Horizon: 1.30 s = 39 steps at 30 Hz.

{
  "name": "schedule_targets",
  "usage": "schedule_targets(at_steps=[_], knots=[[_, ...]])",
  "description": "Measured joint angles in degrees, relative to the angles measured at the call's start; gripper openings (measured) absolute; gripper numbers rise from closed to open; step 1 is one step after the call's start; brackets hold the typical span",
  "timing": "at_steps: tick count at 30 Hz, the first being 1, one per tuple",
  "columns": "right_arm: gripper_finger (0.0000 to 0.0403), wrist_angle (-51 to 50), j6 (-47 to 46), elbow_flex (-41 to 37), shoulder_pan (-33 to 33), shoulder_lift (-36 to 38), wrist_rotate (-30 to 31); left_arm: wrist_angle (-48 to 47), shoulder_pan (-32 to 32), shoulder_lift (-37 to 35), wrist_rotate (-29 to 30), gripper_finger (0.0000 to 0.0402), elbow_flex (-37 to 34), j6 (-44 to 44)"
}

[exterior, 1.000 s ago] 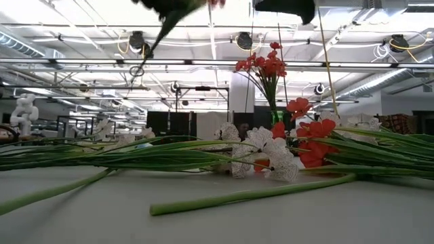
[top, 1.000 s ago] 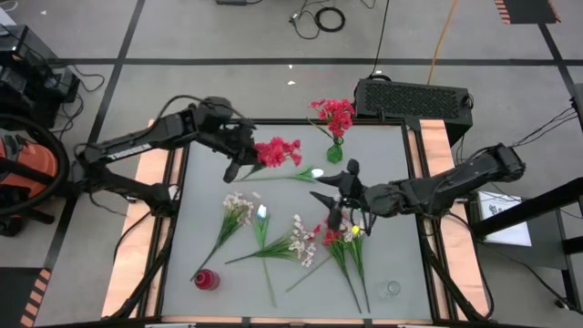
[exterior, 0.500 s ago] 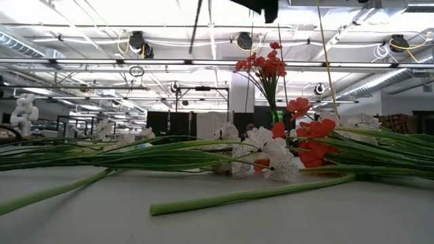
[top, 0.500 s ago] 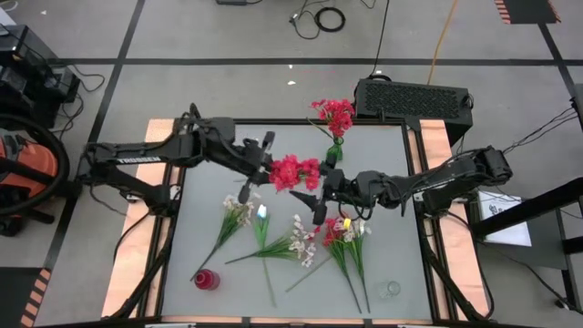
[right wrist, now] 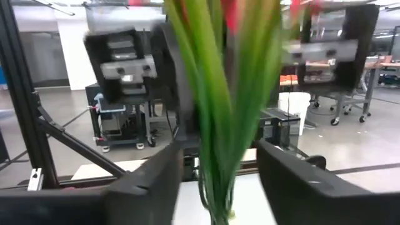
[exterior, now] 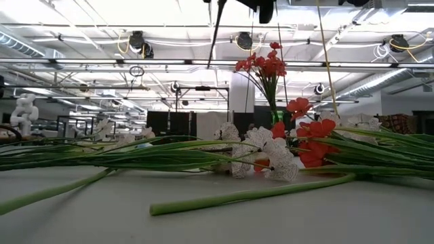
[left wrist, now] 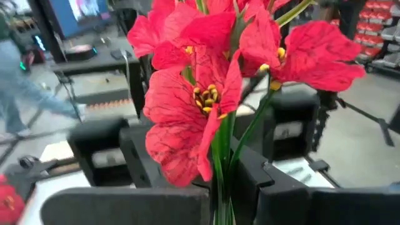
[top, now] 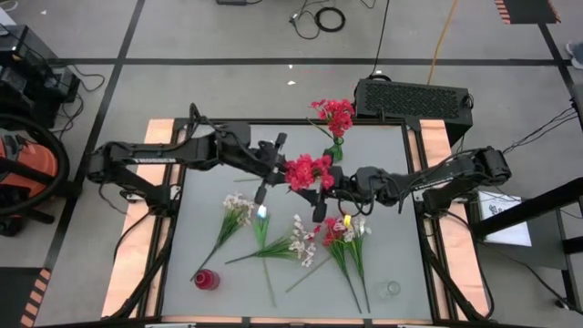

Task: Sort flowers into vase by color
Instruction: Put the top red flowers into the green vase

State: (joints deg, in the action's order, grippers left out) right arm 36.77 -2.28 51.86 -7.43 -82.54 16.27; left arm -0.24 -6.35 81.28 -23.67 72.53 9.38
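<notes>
Nearest the bench's (top: 196, 246) front edge, loose flowers (top: 301, 241) lie scattered, with a small red vase (top: 206, 280) at one front corner and a clear vase (top: 392, 290) at the other. Above mid-bench, the left hand (top: 271, 169) is clamped on a red flower (top: 308, 170), held aloft. The right hand (top: 321, 193) brackets the stem (right wrist: 219, 125), fingers apart. Judged step: a handover or two-handed steadying of the red flower. Next, the right hand must close before the left lets go. At the far edge, a green vase (top: 335, 151) already holds red blooms; room around it is tight, the bench margins open.
</notes>
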Motion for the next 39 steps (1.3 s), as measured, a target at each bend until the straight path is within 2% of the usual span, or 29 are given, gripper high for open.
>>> schedule_targets(at_steps=[5, 8, 12, 17, 21, 25, 32, 35, 39], knots=[[0.0061, -0.3, -0.5, 0.0, 0.7, 0.1, -0.1, -0.3, -0.3, -0.3, 1.7, 0.0039, 0.0, -1.6], [0.0013, -1.1, -0.2, 0.0, 1.1, 1.0, -0.1, -1.5, -0.9, -0.6, 1.5, 0.0073, 0.0, -3.1], [0.0018, -7.4, -1.4, 0.0, 1.1, 4.7, 0.3, -5.8, -2.2, -1.1, 2.1, 0.0146, 0.0, -3.0], [0.0006, -18.4, -3.0, 0.0, 1.1, 12.9, 1.9, -9.3, -3.4, -4.5, 2.6, 0.0239, 0.0, -3.0], [0.0006, -24.9, -3.1, 0.0, 1.4, 21.3, 3.5, -15.4, -3.9, -7.0, 4.3, 0.0283, 0.0, -2.7], [0.0003, -31.9, -2.0, -0.1, 2.2, 29.9, 8.9, -21.3, -4.0, -8.5, 4.8, 0.0290, -1.3, -1.8], [0.0004, -29.9, -6.0, -9.3, 7.5, 41.4, 17.2, -22.0, -3.8, -8.5, 5.6, 0.0279, -7.5, -1.3], [0.0004, -24.8, -8.9, -14.8, 11.0, 43.7, 19.7, -19.4, -3.7, -8.4, 6.9, 0.0276, -10.3, -1.4], [0.0004, -12.9, -11.1, -22.0, 16.3, 43.9, 19.7, -18.2, -3.8, -8.4, 7.3, 0.0276, -11.3, -1.4]])
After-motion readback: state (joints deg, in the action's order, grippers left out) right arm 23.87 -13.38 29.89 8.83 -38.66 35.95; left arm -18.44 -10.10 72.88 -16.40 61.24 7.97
